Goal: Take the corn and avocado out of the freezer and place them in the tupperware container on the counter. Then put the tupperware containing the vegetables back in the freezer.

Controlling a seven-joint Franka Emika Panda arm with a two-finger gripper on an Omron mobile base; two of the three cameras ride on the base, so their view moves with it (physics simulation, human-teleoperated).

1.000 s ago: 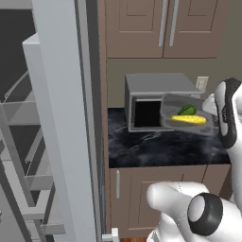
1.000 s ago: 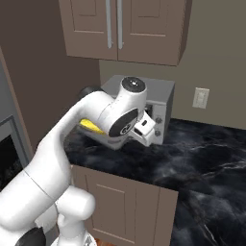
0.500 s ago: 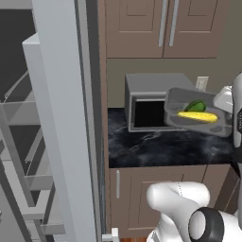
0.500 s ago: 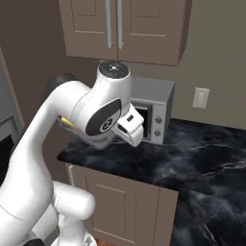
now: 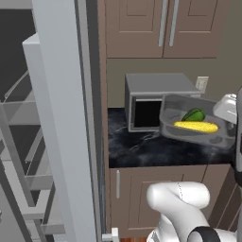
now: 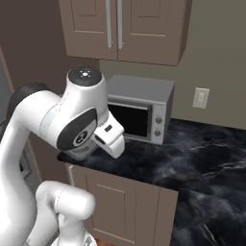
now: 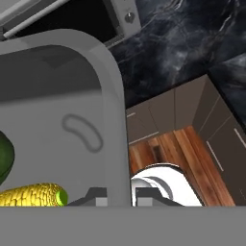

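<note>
The grey tupperware container [image 5: 176, 124] hangs in the air above the black counter [image 5: 142, 150], in front of the microwave. Inside it lie the yellow corn [image 5: 196, 126] and the dark green avocado [image 5: 194, 115]. My gripper [image 7: 120, 198] is shut on the container's wall [image 7: 115, 144], one fingertip [image 7: 94, 195] inside and the other outside. In the hand view the corn [image 7: 31, 196] and a sliver of the avocado [image 7: 5, 158] show at the lower left. The freezer [image 5: 61, 123] stands open at the left, its grey shelves [image 5: 21, 142] showing.
A grey microwave [image 5: 151, 100] [image 6: 139, 108] sits at the back of the counter [image 6: 202, 158], under brown wall cabinets [image 6: 120, 26]. Brown cabinet doors [image 5: 137, 189] run below the counter. My arm's big white links [image 6: 72, 120] fill the left of the right base view.
The container with both vegetables has come nearer the base. The arm has swung leftward in the right base view, uncovering the microwave.
</note>
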